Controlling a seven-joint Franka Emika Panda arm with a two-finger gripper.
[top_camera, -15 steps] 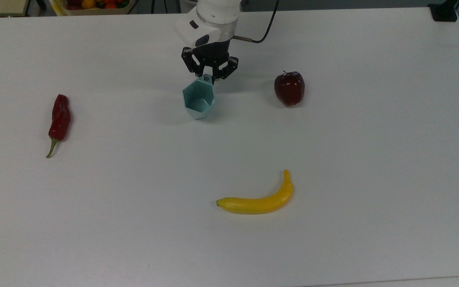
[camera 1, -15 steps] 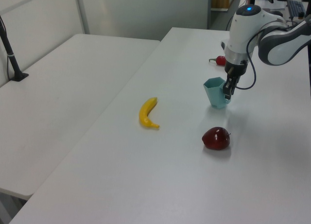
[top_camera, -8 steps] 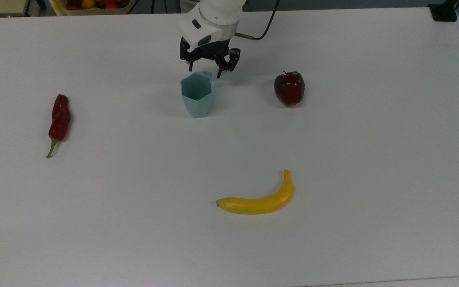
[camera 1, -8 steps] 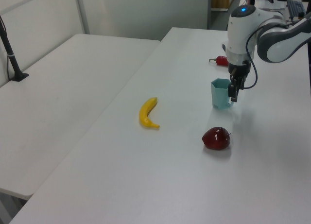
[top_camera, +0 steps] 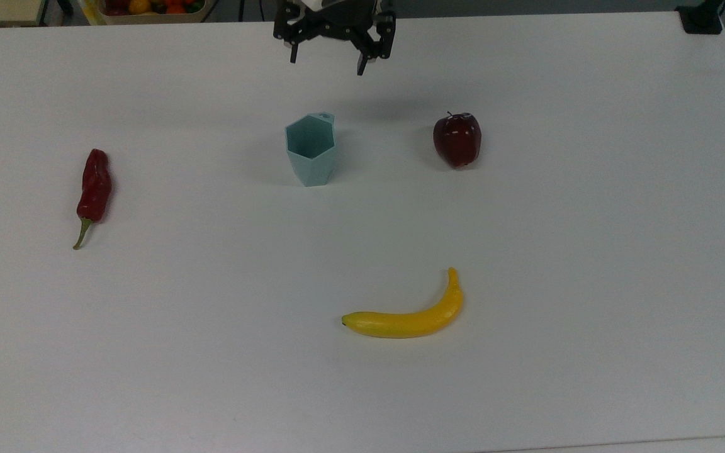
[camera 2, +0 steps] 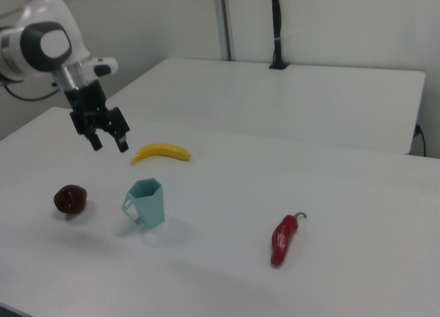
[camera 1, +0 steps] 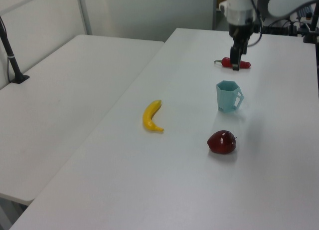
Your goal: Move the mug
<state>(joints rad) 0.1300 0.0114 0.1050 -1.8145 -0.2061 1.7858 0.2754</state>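
while the mug stands upright on the white table, the gripper hangs above and behind it with its fingers spread wide and nothing between them. in the top view the mug sits near the table's far middle, between the red chilli well off to the top view's left and the dark red apple to the top view's right, with the banana lying nearer the camera. its handle points toward the arm's side of the table. in the left view the mug rests just beyond the apple, and the gripper hovers high, in front of the chilli. in the right view the gripper hangs open above the table, apart from the mug.

judged from how things lie, the move looks done: the mug is set down, level and free, and only the arm's retreat seems left. a second ago the mug was tilted with the claw closed at its handle; half a second ago it stood upright with the fingers just off the handle; now the claw has risen well clear and opened wider, while the mug, apple, banana and chilli keep their places.
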